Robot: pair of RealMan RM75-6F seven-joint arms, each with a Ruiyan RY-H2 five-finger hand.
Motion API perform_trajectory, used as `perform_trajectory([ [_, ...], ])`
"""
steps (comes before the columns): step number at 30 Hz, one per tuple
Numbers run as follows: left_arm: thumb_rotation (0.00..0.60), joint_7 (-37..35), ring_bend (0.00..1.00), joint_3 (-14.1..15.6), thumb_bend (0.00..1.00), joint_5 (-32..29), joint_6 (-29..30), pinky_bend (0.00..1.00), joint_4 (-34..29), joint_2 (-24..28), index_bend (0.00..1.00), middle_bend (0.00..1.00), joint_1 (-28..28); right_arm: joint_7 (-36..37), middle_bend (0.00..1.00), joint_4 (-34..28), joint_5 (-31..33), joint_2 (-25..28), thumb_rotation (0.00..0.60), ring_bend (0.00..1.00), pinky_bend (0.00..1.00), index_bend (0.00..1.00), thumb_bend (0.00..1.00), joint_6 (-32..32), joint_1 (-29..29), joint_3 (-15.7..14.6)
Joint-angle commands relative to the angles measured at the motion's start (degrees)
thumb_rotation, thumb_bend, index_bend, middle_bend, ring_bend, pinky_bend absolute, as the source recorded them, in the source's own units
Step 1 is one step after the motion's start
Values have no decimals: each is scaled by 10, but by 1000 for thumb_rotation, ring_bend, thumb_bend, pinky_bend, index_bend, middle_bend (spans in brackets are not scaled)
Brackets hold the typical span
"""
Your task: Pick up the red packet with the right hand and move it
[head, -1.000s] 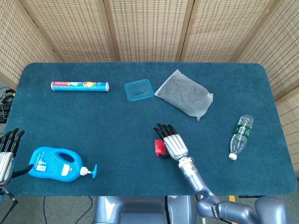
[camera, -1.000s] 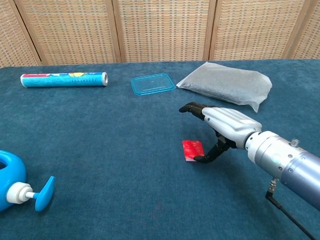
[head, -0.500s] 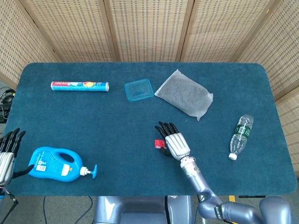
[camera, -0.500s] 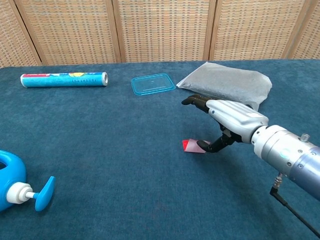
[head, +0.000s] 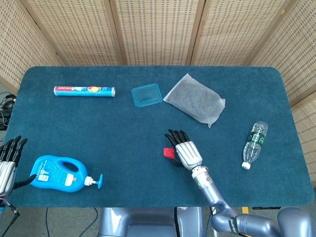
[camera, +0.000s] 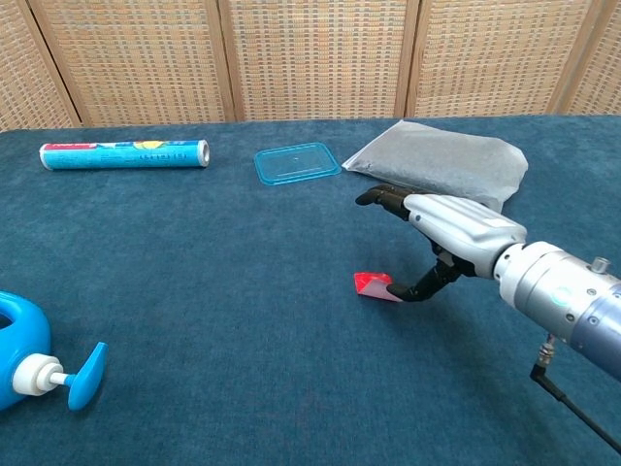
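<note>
The small red packet (head: 169, 152) (camera: 374, 284) lies near the table's front centre, its front part folded up off the blue cloth. My right hand (head: 186, 150) (camera: 451, 225) hovers just right of it, fingers stretched forward above the packet. The thumb (camera: 417, 291) reaches down and touches the packet's raised edge; no finger presses from above. My left hand (head: 7, 160) shows only in the head view at the far left edge, fingers spread and holding nothing, beside the detergent bottle.
A blue detergent bottle (head: 57, 174) (camera: 19, 354) lies front left. A printed roll (head: 84, 91) (camera: 123, 154), a blue lid (head: 146, 94) (camera: 297, 162) and a grey bag (head: 195, 101) (camera: 441, 165) sit at the back. A water bottle (head: 255, 143) lies right.
The right hand has shifted slightly right and up. The red packet, flat a second ago, now lies with its front part folded up against the thumb.
</note>
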Motion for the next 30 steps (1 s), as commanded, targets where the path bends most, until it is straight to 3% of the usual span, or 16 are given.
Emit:
perform_trajectory([
  [1, 600, 0, 0, 0, 132, 0, 1, 80, 0, 0, 0, 0, 0, -2, 0, 1, 2, 1, 600, 0, 0, 94, 394, -2, 0, -1],
  [12, 600, -2, 0, 0, 132, 1, 3, 80, -2, 1, 0, 0, 1, -4, 0, -8, 5, 4, 600, 0, 0, 30, 73, 0, -1, -3],
  [30, 600, -5, 0, -1, 132, 4, 7, 80, -3, 3, 0, 0, 2, -22, 0, -3, 10, -15, 600, 0, 0, 27, 61, 0, -4, -16],
])
